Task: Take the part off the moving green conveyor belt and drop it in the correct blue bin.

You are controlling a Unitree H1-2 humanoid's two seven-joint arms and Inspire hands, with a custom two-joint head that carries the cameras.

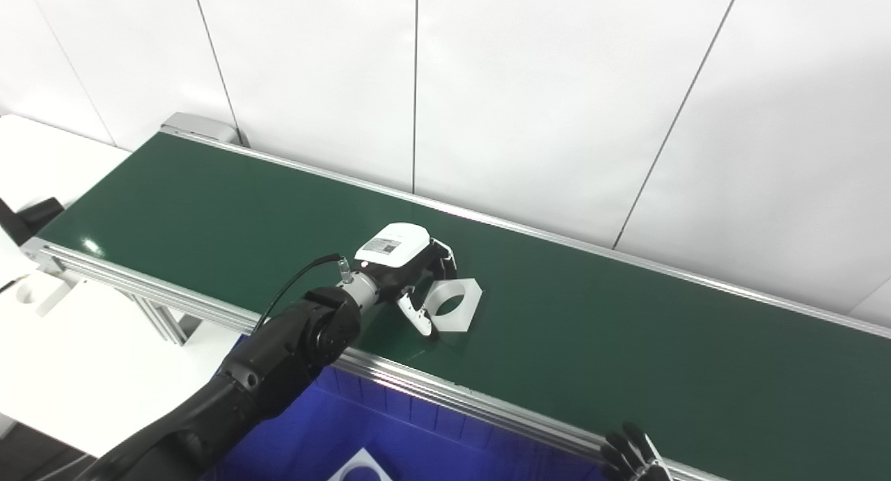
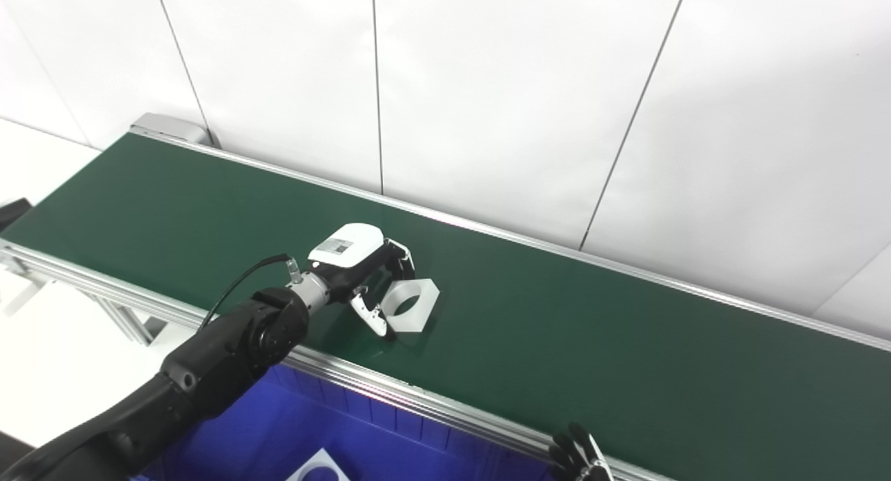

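White wall panels (image 1: pixel 557 84) with thin dark seams fill the background. Green conveyor belt (image 1: pixel 626 342) runs diagonally from upper left to lower right, edged by silver rails (image 1: pixel 445 387). White table (image 1: pixel 76 356) sits at lower left, below the belt's near end.

Blue bin (image 1: pixel 327 432) lies under the belt's near rail, partly hidden by the left arm. One white piece (image 1: pixel 362 467) with a round hole rests inside it at the bottom edge of frame; the bin's other contents are out of sight.

Left arm (image 1: pixel 278 356), black, reaches from lower left across the rail onto the belt. Left hand (image 1: pixel 407 272), white-backed, sits over the belt with fingers curled around the part (image 1: pixel 452 303). The part is a white hexagonal block with a large round hole, resting on the belt about mid-length. The thumb (image 1: pixel 418 317) presses its near left edge, the fingers touch its far left side. Grasp looks closed on it, part not lifted.

Right hand (image 1: pixel 633 456): only dark fingertips show at the bottom edge by the near rail, spread apart; whether it is open cannot be told.

Left eye view shows more of a black object (image 1: pixel 31 216) at the belt's far left end and more of the table. Right eye view shows that object only as a sliver.
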